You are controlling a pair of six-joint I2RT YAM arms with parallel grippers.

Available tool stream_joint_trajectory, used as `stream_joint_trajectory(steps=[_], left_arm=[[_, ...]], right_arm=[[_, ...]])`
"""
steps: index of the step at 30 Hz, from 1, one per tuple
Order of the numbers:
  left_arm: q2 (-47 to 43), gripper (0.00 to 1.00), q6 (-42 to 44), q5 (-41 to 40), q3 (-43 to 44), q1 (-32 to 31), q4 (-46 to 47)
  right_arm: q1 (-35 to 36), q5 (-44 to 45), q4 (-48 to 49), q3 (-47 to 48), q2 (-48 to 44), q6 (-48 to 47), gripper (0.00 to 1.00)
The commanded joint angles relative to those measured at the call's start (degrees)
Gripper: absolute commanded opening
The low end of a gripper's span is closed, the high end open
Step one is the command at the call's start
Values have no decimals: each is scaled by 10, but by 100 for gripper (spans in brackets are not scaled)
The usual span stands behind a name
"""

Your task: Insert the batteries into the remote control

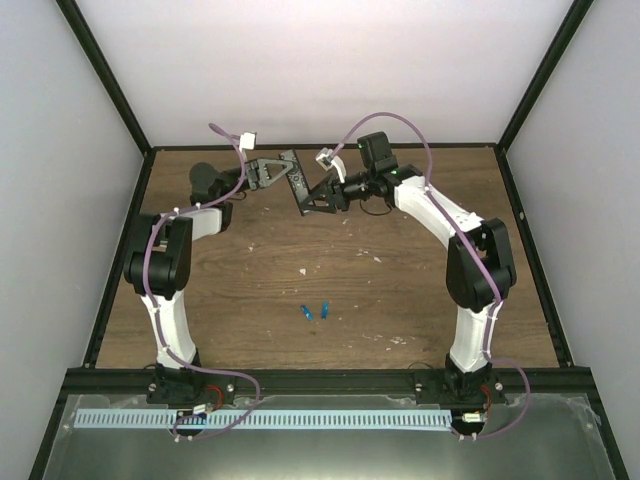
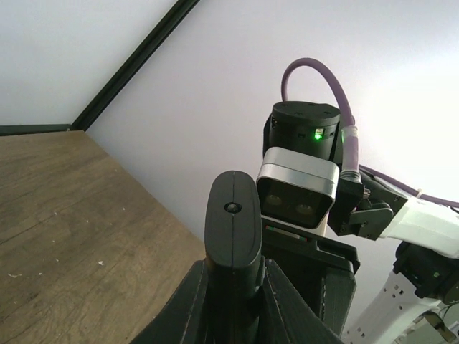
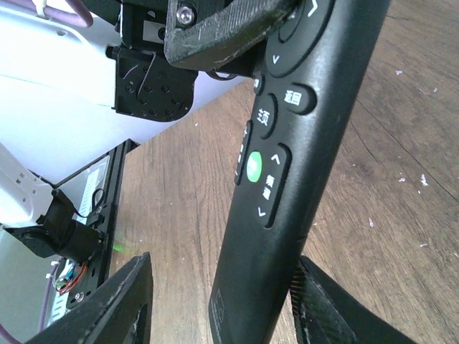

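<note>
**Left gripper (image 1: pixel 285 170) clamps the remote control (image 1: pixel 296 180), right gripper (image 1: pixel 310 200) straddles it**

From above, it hangs over the far side of the table (image 1: pixel 420 300); the batteries (image 1: pixel 315 312) lie mid-table, close together. Left wrist: fingers (image 2: pixel 188 315) pinch its narrow end. Right wrist: jaws stand wide around the button face, one finger (image 3: pixel 115 308) clear. Stiff, light, likely slick; hold the long edges.

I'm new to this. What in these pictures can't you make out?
1. Battery compartment: the right wrist view shows only the remote control's button face, the left wrist view only its end; open or closed cannot be told.
2. The batteries: too small in the top view to tell their ends apart; outside both wrist views.
3. The remote control's lower end: cut off by the right wrist view's bottom edge.
</note>
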Motion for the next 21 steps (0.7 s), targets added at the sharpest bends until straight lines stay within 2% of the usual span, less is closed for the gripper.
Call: stream_joint_trajectory(steps=[1,9,21], left_arm=[[-6,0,-11,7,-2,1,56],[3,0,-45,13,10,-9,113],[9,2,-60,32,19,-19,138]], right_arm=[[2,-23,0,28,16,-2,44],[6,-26,0,37,25,0,33],[6,-24,0,37,23,1,19]])
